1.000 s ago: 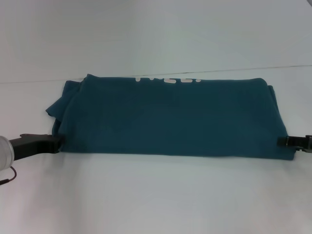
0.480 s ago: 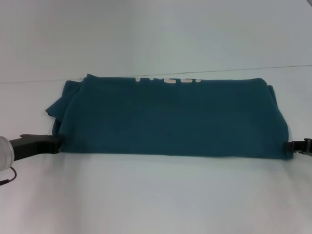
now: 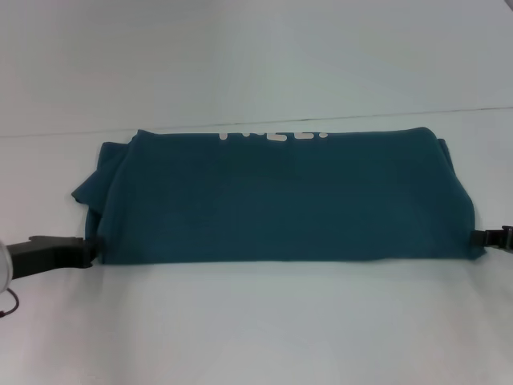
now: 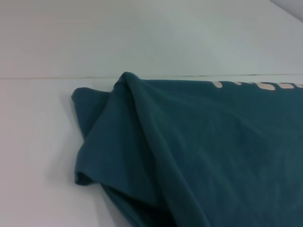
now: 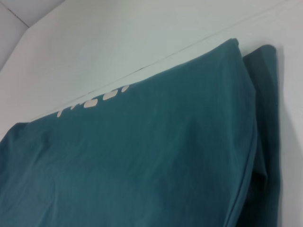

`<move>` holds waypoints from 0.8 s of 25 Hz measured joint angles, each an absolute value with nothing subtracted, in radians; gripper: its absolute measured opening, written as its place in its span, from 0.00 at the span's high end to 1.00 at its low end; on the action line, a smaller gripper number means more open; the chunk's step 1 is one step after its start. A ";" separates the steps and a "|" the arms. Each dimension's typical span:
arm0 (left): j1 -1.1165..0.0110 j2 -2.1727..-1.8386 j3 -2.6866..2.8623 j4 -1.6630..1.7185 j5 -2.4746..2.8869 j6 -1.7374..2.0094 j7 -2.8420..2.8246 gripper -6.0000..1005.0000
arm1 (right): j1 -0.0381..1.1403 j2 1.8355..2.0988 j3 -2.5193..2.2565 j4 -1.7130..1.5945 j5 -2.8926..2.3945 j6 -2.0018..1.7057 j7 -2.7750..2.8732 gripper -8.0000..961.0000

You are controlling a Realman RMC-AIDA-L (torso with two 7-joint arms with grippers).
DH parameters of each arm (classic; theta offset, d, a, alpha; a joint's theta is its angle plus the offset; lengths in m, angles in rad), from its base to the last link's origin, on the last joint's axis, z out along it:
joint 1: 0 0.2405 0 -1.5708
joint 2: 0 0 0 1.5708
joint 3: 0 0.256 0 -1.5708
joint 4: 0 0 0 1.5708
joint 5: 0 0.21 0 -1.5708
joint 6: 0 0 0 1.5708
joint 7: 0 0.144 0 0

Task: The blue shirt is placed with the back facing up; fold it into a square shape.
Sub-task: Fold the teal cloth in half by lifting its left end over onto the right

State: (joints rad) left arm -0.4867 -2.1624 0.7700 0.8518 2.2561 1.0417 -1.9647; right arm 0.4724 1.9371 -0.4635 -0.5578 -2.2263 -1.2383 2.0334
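We see the blue shirt (image 3: 280, 196), soft knit folded into a wide rectangle, lying mid-table (image 3: 256, 329) with white lettering (image 3: 272, 134) along its far edge. The left gripper (image 3: 86, 250) and right gripper (image 3: 481, 237) meet its near corners; we cannot tell their grasp.

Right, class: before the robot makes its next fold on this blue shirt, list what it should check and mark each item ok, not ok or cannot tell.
1. Blue shirt folded into a flat band on the table: ok.
2. Near edge straight: ok.
3. Left end neat: not ok, a sleeve sticks out, bunched.
4. Left hand at the near left corner: ok; grip cannot tell.
5. Right hand at the near right corner: ok; grip cannot tell.
6. Square yet: not ok, wider than deep.
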 joint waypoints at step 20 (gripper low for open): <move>-0.388 -2.163 0.694 0.983 2.254 1.229 -1.982 0.99 | 0.413 1.936 -0.389 -0.571 -2.226 -1.347 1.987 0.99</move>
